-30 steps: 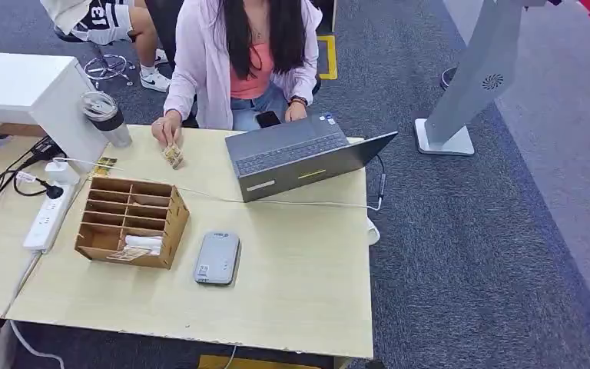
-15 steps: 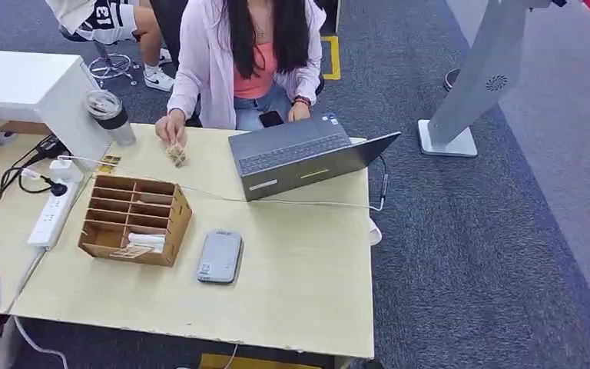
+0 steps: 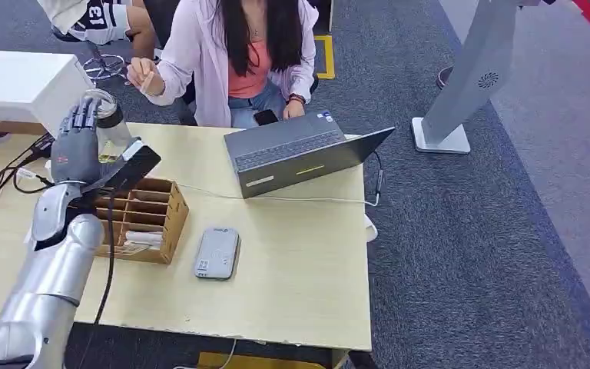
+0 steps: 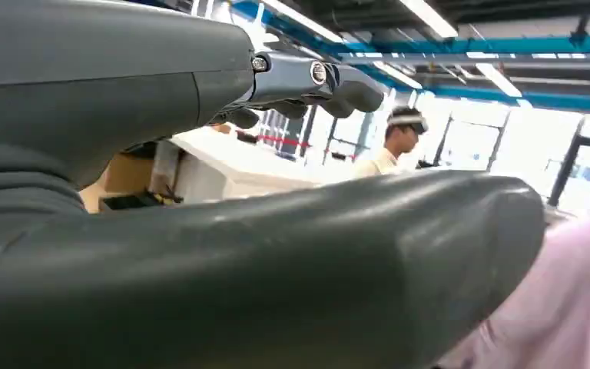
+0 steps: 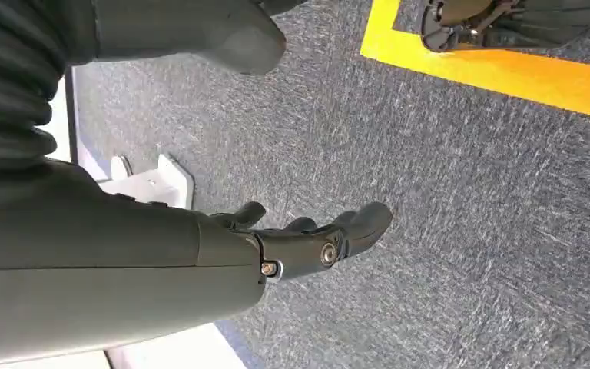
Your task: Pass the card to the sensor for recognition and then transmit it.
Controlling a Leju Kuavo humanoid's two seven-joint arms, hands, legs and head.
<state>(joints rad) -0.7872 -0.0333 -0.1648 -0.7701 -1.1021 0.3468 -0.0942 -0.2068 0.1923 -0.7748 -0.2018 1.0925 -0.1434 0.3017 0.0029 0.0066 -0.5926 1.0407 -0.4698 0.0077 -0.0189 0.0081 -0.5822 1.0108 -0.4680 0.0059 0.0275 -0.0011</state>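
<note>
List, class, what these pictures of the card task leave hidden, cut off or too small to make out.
1. Head view: the left hand and forearm cover part of the wooden organiser; its rear slots are hidden.
2. Head view: what the person's raised hand pinches is too small to identify.
3. Head view: markings on the grey sensor are too small to read.
4. Left wrist view: the thumb blocks the table.
5. Right wrist view: the right hand hangs over carpet.

Showing a pale wood tabletop [image 3: 292, 269], brown wooden organizer [image 3: 161, 219], grey sensor [image 3: 217, 253], dark grey laptop [image 3: 299, 154], speckled grey-blue carpet [image 3: 469, 254], and yellow floor stripe [image 5: 507, 73].
</note>
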